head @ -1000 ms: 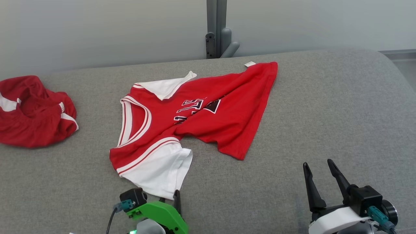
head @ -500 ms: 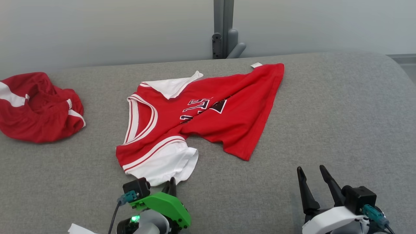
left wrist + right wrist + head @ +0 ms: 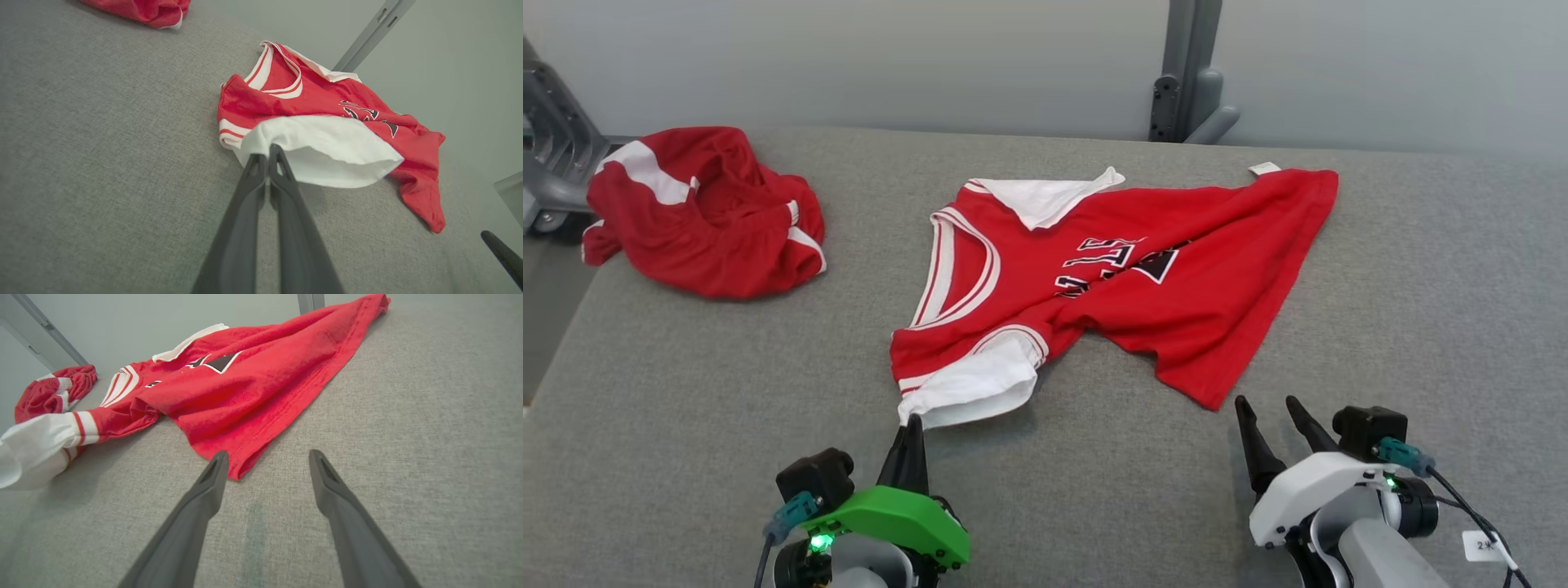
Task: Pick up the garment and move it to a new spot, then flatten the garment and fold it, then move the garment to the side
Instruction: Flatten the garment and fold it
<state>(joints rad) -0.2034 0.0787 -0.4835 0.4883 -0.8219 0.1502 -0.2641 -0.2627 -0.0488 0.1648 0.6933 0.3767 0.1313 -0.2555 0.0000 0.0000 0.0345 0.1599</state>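
Currently left pincer (image 3: pixel 912 423) clamped on white sleeve (image 3: pixel 970 389) edge of shirt (image 3: pixel 1176 298); right pincer (image 3: pixel 1270 403) wide open, empty. Risk: thin bite slips on lifting, shirt drops crumpled.

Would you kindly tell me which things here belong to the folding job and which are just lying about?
Job: jersey; left gripper, shut on its white sleeve; right gripper, open nearby.
Lying about: crumpled red garment at the far left; grey post behind.
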